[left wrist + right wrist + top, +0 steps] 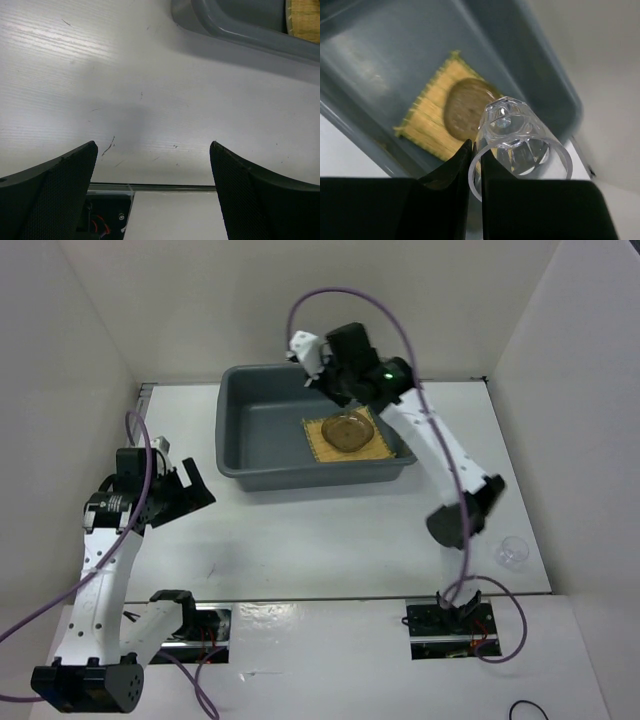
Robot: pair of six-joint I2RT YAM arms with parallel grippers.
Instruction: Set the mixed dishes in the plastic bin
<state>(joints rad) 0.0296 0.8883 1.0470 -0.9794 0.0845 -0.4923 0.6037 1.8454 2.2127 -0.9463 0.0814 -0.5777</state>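
Top external view:
- The plastic bin (262, 430) sits on the table (330, 540), far of centre.
- A bamboo mat (322, 445) lies flat on the bin floor at its right end. One smoky saucer (347, 430) rests on the mat.
- The right gripper (325, 375) hangs over the bin's far rim. Its fingertips and load are hard to make out here against the dark arm. A green light (385, 371) shows on the wrist.
- A second glass cup (513, 551) stands on the table, well to the right of the bin and near the right wall. Its outline is faint.
- The left gripper (190, 498) is over bare table, left of the bin, with its jaws spread.

Left wrist view:
- The left gripper (152, 146) is wide apart with nothing between its fingers (55, 195); scuffed table lies below it.
- Only a bin (240, 27) corner is visible, cut off at the top edge.
- A sliver of the mat (305, 14) shows at the upper right. Neither the saucer nor either cup is visible.

Right wrist view:
- The right gripper (474, 150) is clamped on the rim wall of a clear glass cup (520, 135). The cup is tipped with its mouth toward the camera, above the bin (520, 50) interior. The other views do not show this grip.
- Below it are the mat (427, 125) and the saucer (462, 107), each partly hidden behind the cup.
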